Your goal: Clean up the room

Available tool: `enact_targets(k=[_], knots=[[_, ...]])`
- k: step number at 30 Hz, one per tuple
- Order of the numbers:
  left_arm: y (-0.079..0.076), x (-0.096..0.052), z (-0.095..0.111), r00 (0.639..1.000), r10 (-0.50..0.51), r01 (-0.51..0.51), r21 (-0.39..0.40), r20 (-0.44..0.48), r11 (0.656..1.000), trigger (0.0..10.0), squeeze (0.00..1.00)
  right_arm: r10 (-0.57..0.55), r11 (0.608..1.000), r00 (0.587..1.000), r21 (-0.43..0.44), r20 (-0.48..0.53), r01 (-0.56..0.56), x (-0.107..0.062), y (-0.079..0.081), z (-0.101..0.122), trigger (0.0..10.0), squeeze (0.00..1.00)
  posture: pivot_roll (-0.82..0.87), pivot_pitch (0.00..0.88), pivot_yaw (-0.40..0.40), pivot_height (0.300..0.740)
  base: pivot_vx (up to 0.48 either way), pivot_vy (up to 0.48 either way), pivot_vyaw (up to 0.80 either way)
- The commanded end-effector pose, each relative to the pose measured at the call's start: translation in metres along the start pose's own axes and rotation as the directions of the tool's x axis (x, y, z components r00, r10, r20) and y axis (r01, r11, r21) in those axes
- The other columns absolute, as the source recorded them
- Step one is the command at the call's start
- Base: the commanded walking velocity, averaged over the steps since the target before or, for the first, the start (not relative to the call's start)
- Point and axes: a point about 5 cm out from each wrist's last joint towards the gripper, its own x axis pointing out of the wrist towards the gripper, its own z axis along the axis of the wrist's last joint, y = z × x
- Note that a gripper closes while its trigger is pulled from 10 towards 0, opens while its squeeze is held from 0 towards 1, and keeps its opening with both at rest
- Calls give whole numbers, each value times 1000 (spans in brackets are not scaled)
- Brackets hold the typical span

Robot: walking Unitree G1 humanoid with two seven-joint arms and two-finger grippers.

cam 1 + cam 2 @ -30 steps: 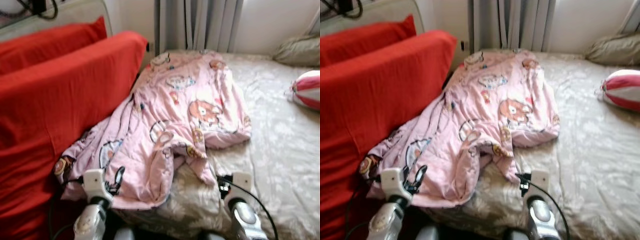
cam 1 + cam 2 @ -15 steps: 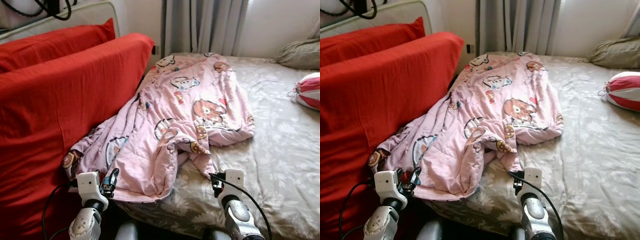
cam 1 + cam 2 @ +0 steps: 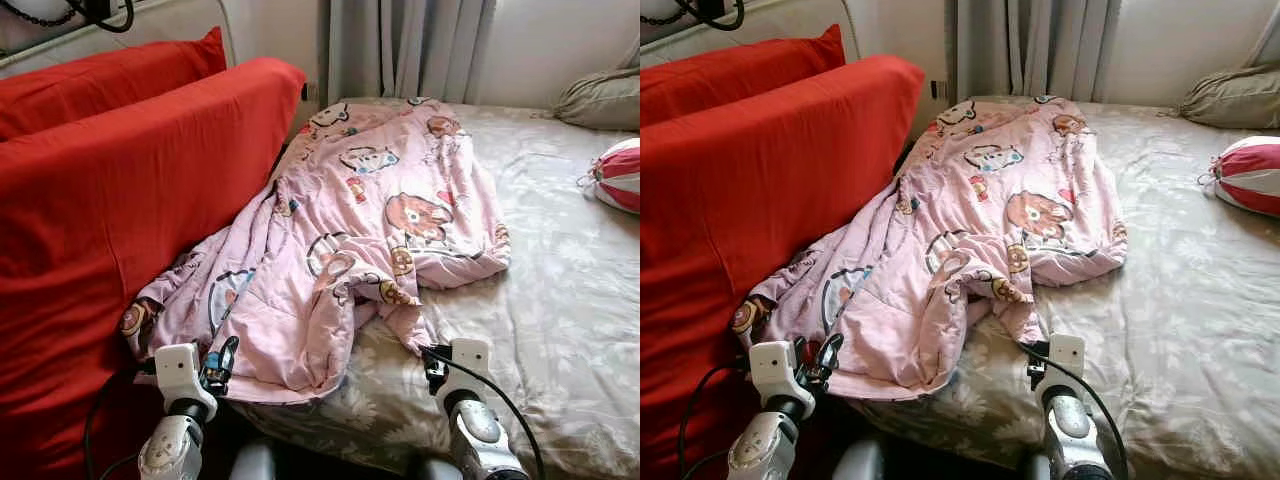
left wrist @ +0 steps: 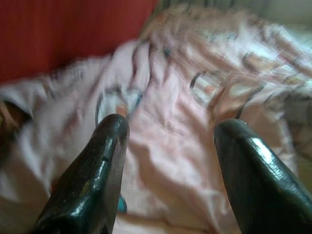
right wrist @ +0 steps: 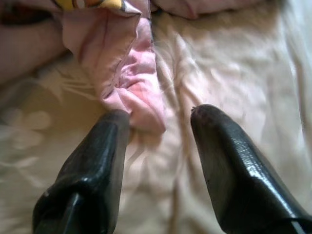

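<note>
Where blanket (image 3: 370, 240) edge ends: L hand (image 4: 168, 146) & R hand (image 5: 158, 141), both wide.

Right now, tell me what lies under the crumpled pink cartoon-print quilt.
The pink cartoon-print quilt lies on a beige floral bedsheet, its left edge against the big red cushion. Whatever is beneath its folds is covered and cannot be seen.

blanket (image 3: 370, 230) on bed (image 3: 560, 300) | cushions (image 3: 110, 200) left | ball (image 3: 620, 175) right
</note>
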Motion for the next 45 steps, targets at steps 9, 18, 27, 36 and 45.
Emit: enact_targets(k=[9,18,27,36,45], knots=[[-3,16,11,999,-16,16,-1,35,1000,10000,0,21,1000,1000,-7,12,-21,3,10,8,10000,0,180,167,80,607,0,0,0],[-5,7,26,1000,-8,8,-5,7,1000,10000,0,-5,998,1000,-57,-25,4,5,1,11,10000,0,204,208,85,607,0,0,0],[-11,2,36,1000,-6,6,-10,2,1000,10000,0,58,989,998,-136,13,-55,9,9,28,10000,0,239,266,85,607,0,0,0],[-15,-8,50,1000,-8,8,-12,5,1000,10000,0,67,983,996,-173,50,-57,14,9,48,10000,0,257,310,93,607,0,0,0],[-20,-22,57,1000,-6,5,-19,-17,1000,10000,0,47,977,998,-209,45,-37,17,8,61,10000,0,278,354,99,607,0,0,0]])
